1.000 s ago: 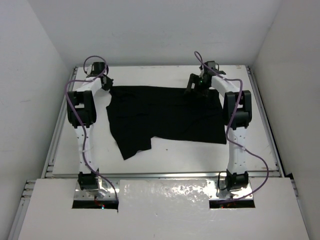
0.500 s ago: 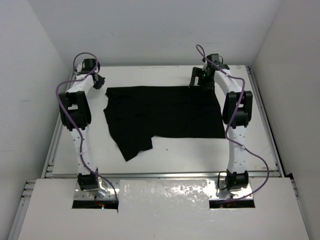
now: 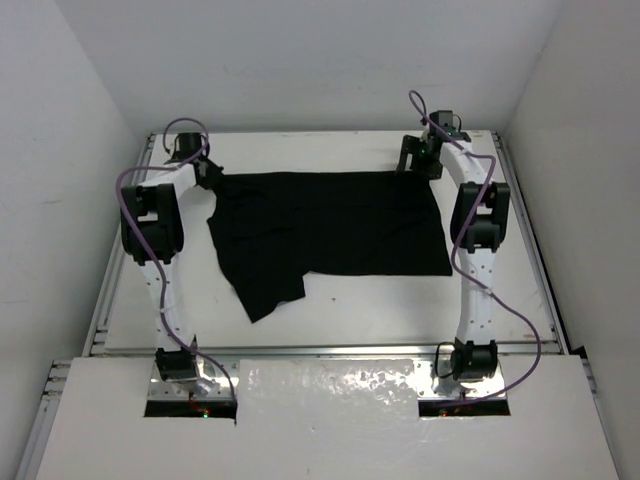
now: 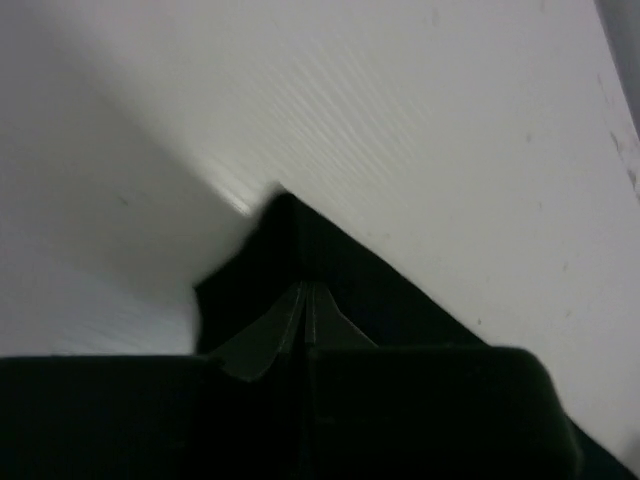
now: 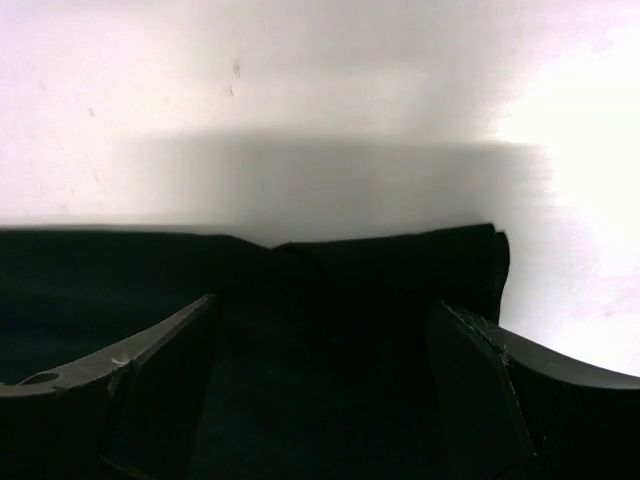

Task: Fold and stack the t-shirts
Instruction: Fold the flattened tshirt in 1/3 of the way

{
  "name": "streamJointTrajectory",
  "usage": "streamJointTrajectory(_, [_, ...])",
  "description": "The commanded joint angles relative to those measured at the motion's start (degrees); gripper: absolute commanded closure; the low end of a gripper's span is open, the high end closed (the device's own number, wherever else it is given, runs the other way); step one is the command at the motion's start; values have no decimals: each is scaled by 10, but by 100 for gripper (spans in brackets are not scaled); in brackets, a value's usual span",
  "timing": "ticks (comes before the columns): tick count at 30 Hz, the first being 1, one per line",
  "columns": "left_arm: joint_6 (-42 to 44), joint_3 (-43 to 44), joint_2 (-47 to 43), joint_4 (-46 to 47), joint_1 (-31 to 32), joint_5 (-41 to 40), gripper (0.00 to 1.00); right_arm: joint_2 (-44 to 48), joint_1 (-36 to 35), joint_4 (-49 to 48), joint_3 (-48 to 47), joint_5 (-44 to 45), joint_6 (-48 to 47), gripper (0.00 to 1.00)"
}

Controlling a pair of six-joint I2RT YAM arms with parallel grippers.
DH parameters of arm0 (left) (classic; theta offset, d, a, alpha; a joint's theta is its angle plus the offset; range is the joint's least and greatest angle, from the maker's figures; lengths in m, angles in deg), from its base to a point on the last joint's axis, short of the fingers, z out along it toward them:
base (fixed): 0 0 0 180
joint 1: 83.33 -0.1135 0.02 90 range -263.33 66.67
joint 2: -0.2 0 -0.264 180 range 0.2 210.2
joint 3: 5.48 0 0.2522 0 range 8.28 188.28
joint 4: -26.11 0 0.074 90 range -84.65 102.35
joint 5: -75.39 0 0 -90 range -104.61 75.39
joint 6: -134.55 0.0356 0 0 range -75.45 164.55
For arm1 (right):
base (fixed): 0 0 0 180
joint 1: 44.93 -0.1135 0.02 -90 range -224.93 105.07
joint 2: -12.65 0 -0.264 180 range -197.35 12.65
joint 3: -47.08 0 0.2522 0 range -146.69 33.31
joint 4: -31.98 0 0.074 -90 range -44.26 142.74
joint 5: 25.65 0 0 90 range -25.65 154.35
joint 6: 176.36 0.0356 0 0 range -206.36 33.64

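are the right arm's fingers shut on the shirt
No, in the right wrist view the fingers stand wide apart, and the edge of the black shirt shows loose between them.

The top camera is fixed high at the near side and looks down on the whole table [image 3: 350,300] from far. The left wrist camera sits very low and near, facing past the closed left gripper [image 4: 305,290] to one corner of the t-shirt [image 3: 330,225]. The right wrist camera looks forward between the wide-spread fingers of the right gripper [image 5: 320,320], close over the cloth edge. All three views share this t-shirt.
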Motion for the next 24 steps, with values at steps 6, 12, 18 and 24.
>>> streamJointTrajectory(6, [-37,-58,-50,98,38,-7,100,-39,-5,15,-32,5,-7,20])
streamJointTrajectory(12, [-62,23,32,-23,28,-52,100,-52,41,68,-69,0,29,18])
streamJointTrajectory(18, [-57,56,64,-37,18,-53,100,-43,50,64,-64,-7,26,18])
streamJointTrajectory(24, [-37,30,0,18,19,-16,100,-14,23,6,-85,-138,43,10])
